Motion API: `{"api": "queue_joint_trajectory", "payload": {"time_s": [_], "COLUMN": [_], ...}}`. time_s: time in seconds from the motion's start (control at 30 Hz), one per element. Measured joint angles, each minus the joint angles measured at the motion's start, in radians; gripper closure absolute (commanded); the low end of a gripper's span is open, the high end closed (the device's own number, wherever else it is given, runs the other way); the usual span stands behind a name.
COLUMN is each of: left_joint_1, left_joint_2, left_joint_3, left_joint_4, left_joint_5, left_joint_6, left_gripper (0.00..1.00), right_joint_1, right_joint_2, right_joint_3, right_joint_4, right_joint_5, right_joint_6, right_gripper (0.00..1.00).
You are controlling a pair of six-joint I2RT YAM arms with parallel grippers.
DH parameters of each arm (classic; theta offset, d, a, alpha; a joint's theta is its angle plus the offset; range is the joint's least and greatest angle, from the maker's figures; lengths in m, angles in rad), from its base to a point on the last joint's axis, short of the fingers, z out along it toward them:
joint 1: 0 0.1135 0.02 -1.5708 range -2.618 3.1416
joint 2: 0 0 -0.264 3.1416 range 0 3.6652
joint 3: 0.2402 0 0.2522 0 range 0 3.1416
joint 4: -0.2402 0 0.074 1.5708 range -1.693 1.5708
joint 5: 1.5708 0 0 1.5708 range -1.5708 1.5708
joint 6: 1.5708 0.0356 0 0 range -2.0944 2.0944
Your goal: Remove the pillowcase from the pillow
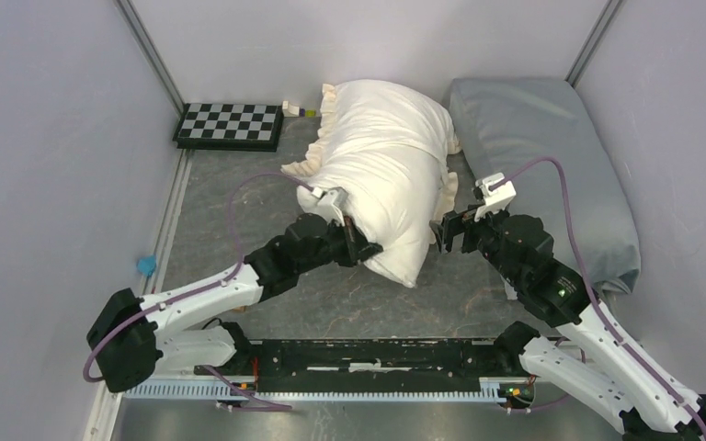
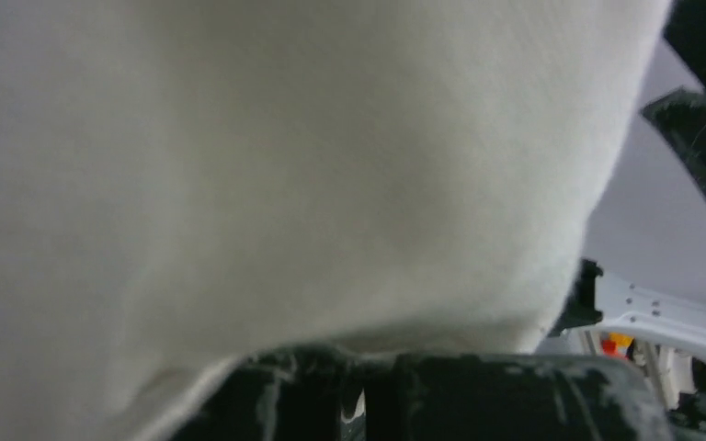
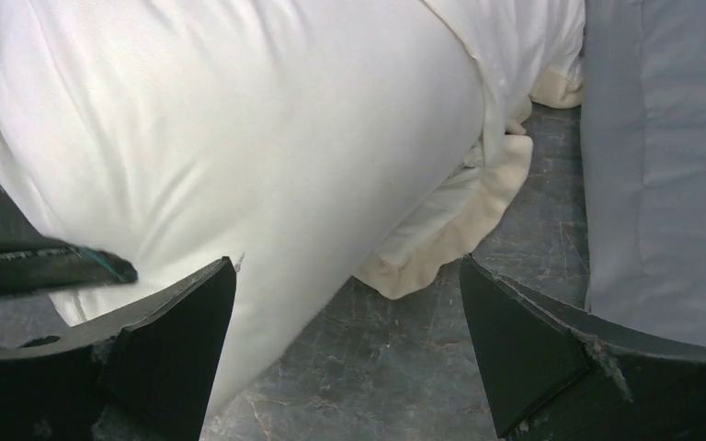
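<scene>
Pinching pillow (image 1: 395, 175) near end, left gripper (image 1: 365, 246), right gripper (image 1: 442, 233) spread beside

The pillow (image 1: 381, 165) is taking up the middle of the counter (image 1: 368, 303), and the pale blue-grey pillow (image 1: 542, 156) is filling the right side. Between these 2, a narrow bare strip is running back, with the frilled pillowcase (image 3: 450, 230) spilling into it; the right tool (image 1: 443, 231) is sitting there, jaws wide. The left tool (image 1: 366, 248), pinching the pillow's near end, is blocking that corner. Open counter is stretching left toward the checkerboard (image 1: 230, 126).
</scene>
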State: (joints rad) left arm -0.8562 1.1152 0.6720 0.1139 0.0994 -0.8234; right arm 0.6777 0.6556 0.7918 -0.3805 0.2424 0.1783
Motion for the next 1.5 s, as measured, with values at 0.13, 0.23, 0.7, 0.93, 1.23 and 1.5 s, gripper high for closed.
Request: {"api": "queue_joint_trajectory", "payload": {"time_s": [0.13,0.23,0.7,0.93,1.23,1.5], "left_joint_1": [-0.154,-0.31,-0.352,0.083,0.259,0.237], "left_joint_2": [0.039,0.045,-0.156,-0.15,-0.062,-0.024], "left_joint_3": [0.012,0.071,0.441,0.378,0.199,0.005], "left_joint_4": [-0.019,-0.122,-0.711,-0.777,-0.621,-0.318], "left_joint_5": [-0.12,-0.2,-0.421,-0.339,-0.045,0.209], "left_joint_6": [0.064,0.162,0.343,0.344,0.284,0.134], "left_gripper": [0.55,0.4,0.0,0.0,0.36,0.37], "right_joint_1": [0.0,0.0,0.016,0.223,0.441,0.459], "right_joint_2": [0.001,-0.002,0.117,0.314,0.587,0.494], "right_joint_3": [-0.002,-0.005,-0.009,0.036,0.238,0.173], "right_joint_4": [-0.003,-0.003,0.053,0.117,0.131,0.139], "right_joint_5": [-0.025,-0.032,-0.177,-0.083,0.238,0.431], "right_joint_6": [0.009,0.015,0.042,0.104,0.227,0.263], "right_gripper": [0.02,0.02,0.02,0.02,0.02,0.02]}}
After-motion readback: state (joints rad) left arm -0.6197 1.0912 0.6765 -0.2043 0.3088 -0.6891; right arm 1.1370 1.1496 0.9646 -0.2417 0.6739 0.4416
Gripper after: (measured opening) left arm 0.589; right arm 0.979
